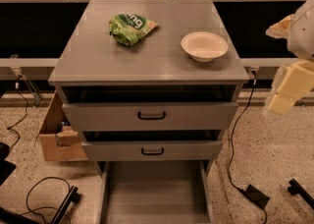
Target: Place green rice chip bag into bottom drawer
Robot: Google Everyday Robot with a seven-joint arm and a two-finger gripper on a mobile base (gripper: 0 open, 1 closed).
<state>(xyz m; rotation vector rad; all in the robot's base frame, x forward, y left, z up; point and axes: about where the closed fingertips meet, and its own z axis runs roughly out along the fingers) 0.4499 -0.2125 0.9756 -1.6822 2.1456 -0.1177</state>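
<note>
The grey cabinet top (147, 58) carries the green rice chip bag (131, 28) toward its back left and a white bowl (204, 46) at right (well apart). The gripper (287, 90) hangs off the right side.
</note>
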